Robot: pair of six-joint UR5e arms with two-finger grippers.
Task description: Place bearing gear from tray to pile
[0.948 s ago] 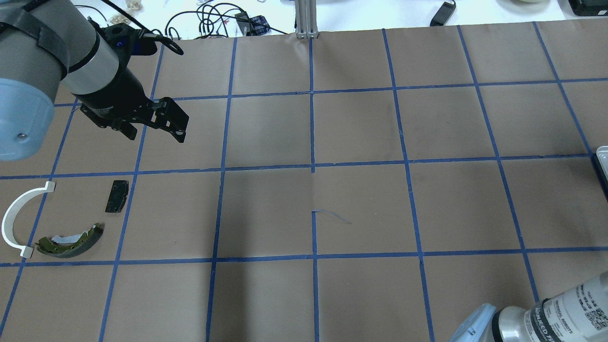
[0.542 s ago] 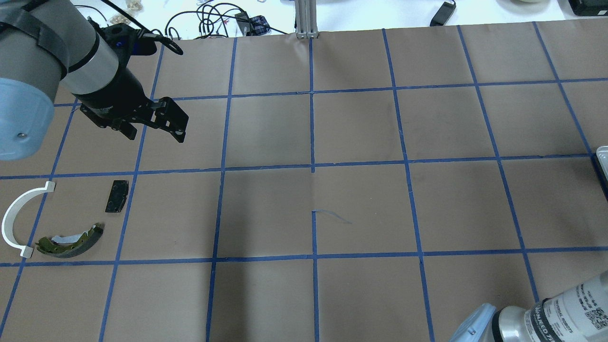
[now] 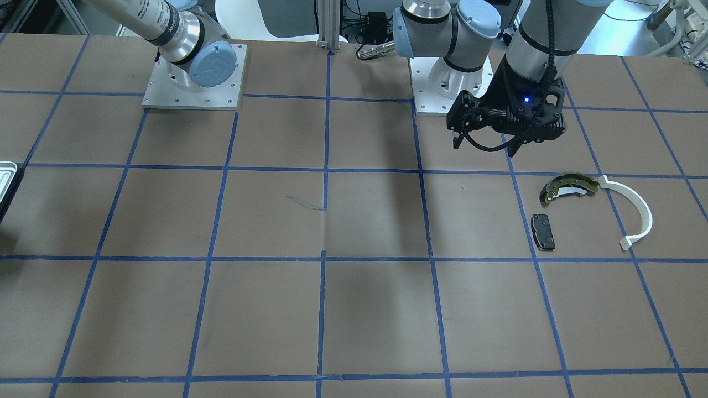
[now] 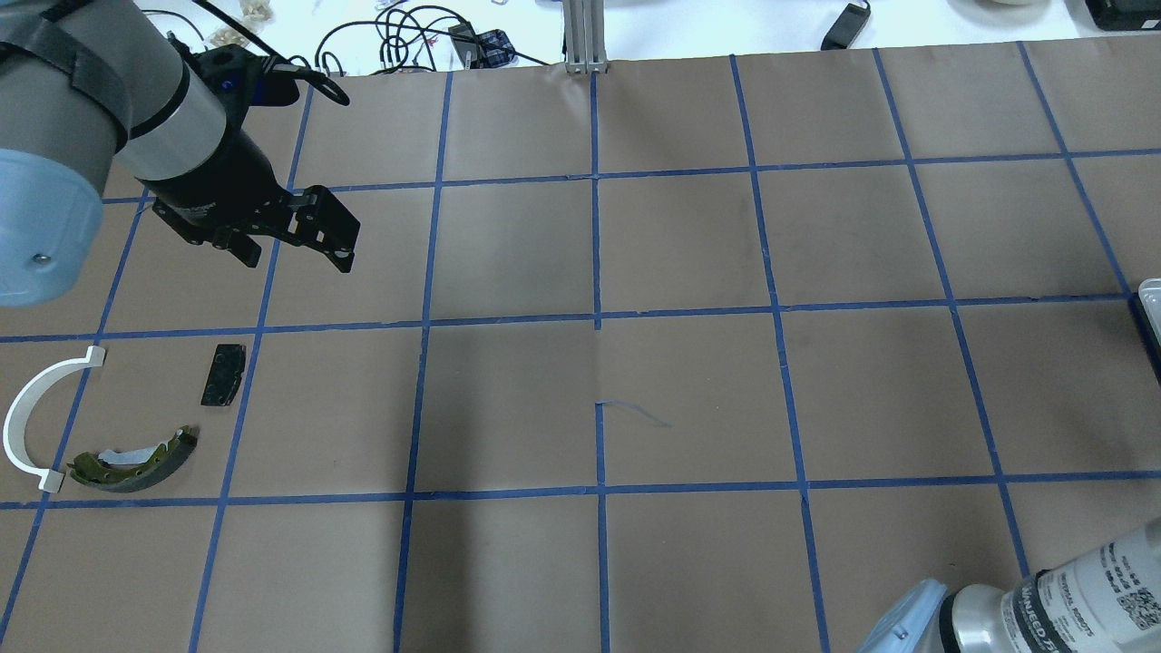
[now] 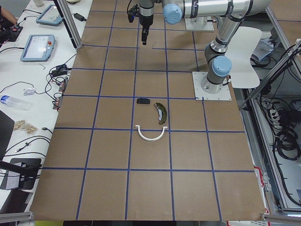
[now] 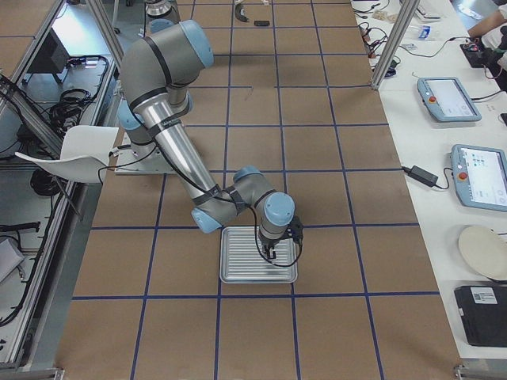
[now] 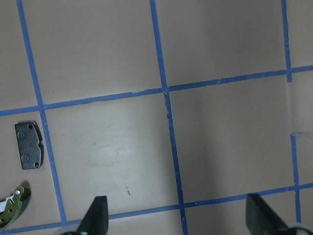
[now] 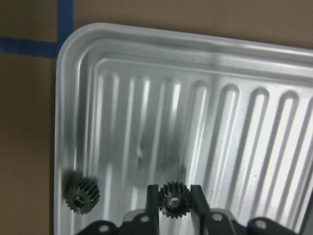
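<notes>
In the right wrist view my right gripper (image 8: 172,197) is low in the silvery tray (image 8: 205,73). Its fingers (image 8: 152,208) press both sides of a small dark bearing gear (image 8: 171,201). A second gear (image 8: 82,195) lies by the tray's left wall. The exterior right view shows this gripper (image 6: 269,255) over the tray (image 6: 238,273). The pile lies far left: olive brake shoe (image 4: 136,461), white arc (image 4: 36,417), black pad (image 4: 223,374). My left gripper (image 4: 299,238) hovers open and empty beyond the pile; it also shows in the left wrist view (image 7: 178,220), with the pad (image 7: 28,145) below left.
Brown paper with a blue tape grid covers the table (image 4: 599,363). Only a corner of the tray (image 4: 1150,295) shows at the overhead view's right edge. Cables and an aluminium post (image 4: 585,36) lie along the far edge. The right arm fills the near right corner.
</notes>
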